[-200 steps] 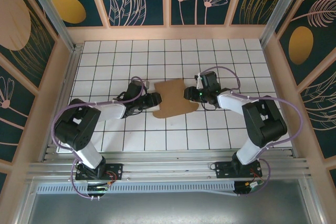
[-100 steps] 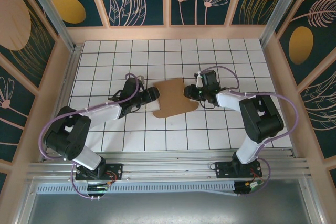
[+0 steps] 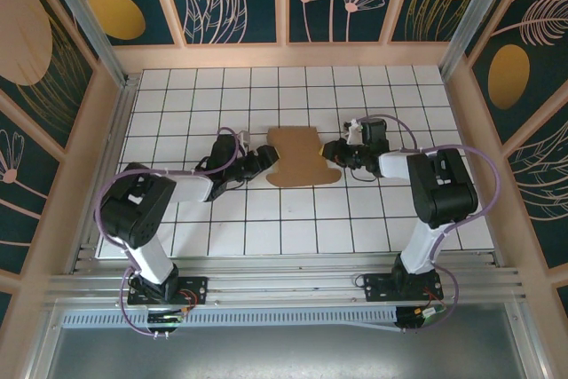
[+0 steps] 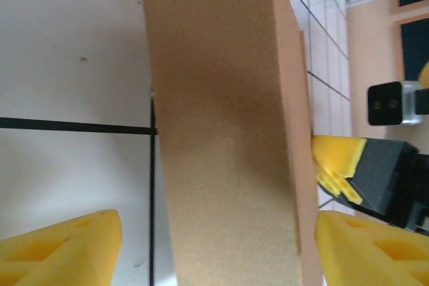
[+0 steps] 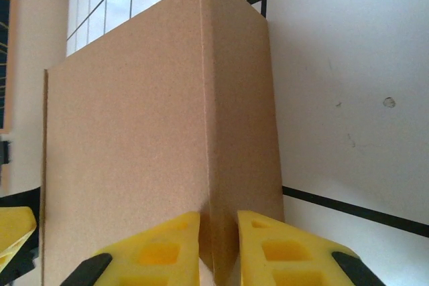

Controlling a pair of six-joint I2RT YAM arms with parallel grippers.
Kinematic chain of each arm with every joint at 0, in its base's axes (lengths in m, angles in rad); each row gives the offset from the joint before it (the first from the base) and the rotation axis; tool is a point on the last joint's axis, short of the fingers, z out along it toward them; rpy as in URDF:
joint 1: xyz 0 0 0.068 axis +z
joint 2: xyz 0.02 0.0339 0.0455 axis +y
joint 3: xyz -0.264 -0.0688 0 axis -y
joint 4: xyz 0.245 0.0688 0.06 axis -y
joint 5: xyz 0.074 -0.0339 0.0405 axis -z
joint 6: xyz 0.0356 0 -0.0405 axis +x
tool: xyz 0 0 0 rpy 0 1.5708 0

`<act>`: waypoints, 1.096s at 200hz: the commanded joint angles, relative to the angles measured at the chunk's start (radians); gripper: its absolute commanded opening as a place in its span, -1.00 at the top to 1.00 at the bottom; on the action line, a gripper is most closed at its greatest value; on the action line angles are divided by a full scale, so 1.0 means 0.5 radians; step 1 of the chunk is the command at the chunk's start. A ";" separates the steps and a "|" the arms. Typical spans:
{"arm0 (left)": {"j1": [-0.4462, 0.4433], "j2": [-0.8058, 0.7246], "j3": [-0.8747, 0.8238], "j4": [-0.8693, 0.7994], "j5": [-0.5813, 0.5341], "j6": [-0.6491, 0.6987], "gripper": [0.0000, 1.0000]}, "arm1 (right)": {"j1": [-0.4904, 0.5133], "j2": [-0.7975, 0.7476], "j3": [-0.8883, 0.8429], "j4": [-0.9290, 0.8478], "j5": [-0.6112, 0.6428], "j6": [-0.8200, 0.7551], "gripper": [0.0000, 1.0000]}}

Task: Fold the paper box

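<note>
Left of centre in the top view, the left gripper [image 3: 264, 159] has its jaws wide apart, straddling the left edge of the paper box [image 3: 295, 157]. The box lies mid-frame on the gridded table [image 3: 390, 219]. At its right edge, the right gripper [image 3: 332, 153] is pinched onto a raised cardboard fold.

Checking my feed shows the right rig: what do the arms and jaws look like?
The left arm and right arm match: white links, bulky black joints, looped lilac cables. The jaws carry yellow moulded pads with hollow cells, on black mounts.
</note>
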 commanded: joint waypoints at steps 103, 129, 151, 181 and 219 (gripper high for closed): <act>0.013 0.341 -0.019 1.031 0.255 -0.704 0.06 | -0.028 -0.106 -0.001 -0.243 0.091 0.006 0.16; 0.013 0.195 -0.001 0.798 0.199 -0.712 0.07 | 0.006 -0.514 -0.055 -0.185 0.427 -0.119 -0.57; 0.016 0.072 0.006 0.591 0.157 -0.678 0.08 | 0.204 -0.928 -0.180 -0.028 0.860 -0.623 -0.79; 0.036 -0.069 0.024 0.326 0.136 -0.719 0.13 | 0.627 -1.341 -0.549 0.412 0.990 -1.904 -0.78; 0.059 -0.215 0.068 0.087 0.148 -0.711 0.11 | 0.876 -1.364 -0.758 0.593 0.944 -3.141 -0.97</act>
